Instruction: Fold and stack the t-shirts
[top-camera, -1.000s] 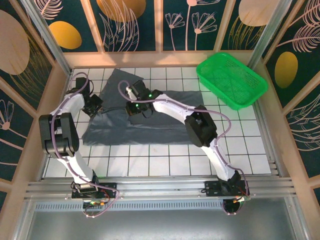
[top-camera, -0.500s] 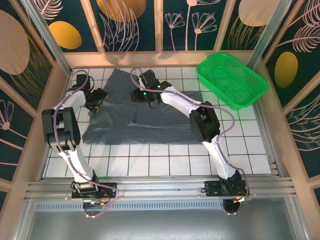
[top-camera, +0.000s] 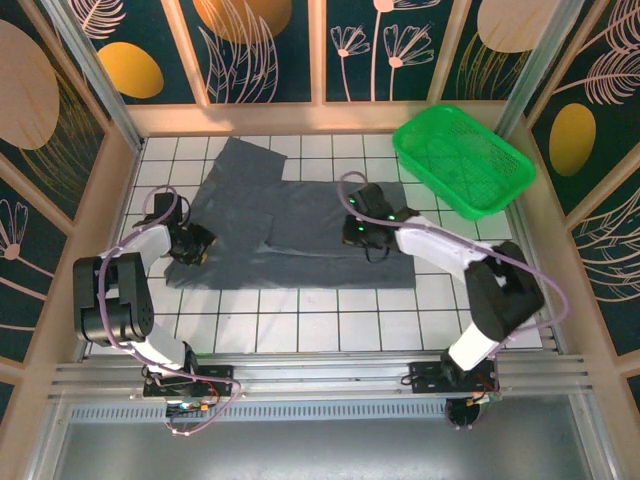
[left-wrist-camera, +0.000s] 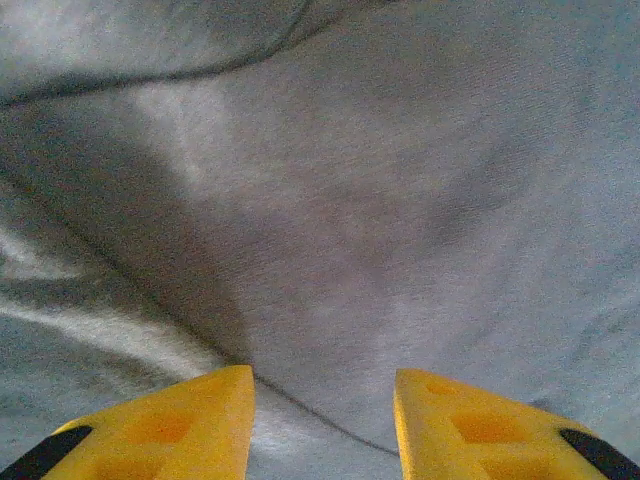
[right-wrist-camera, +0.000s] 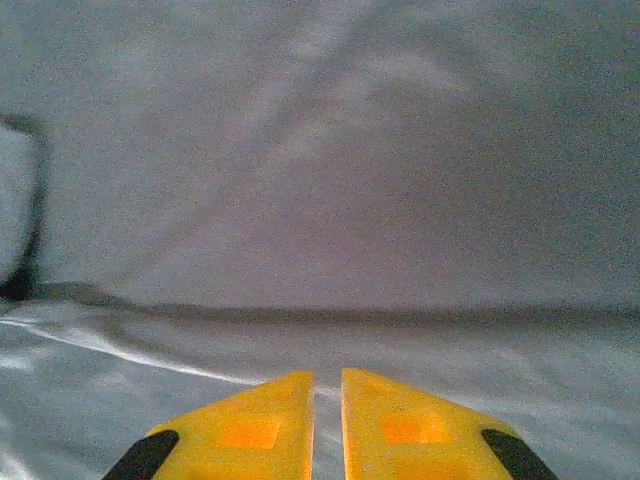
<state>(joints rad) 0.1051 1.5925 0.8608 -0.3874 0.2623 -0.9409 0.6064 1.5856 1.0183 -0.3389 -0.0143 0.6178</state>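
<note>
Top external view: left claw (top-camera: 198, 246) apart on the t-shirt (top-camera: 310, 215) near the tabletop's (top-camera: 300, 330) left edge; right claw (top-camera: 368, 245) nearly together.

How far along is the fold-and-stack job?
Done: little. One grey t-shirt lies spread on the tiled table, a flap lapped over near its middle. In hand: the left gripper is at its left edge, jaws apart; the right gripper is over its right half, jaws nearly together. Left: the rest of the folding and any stacking; nothing is stacked yet.
</note>
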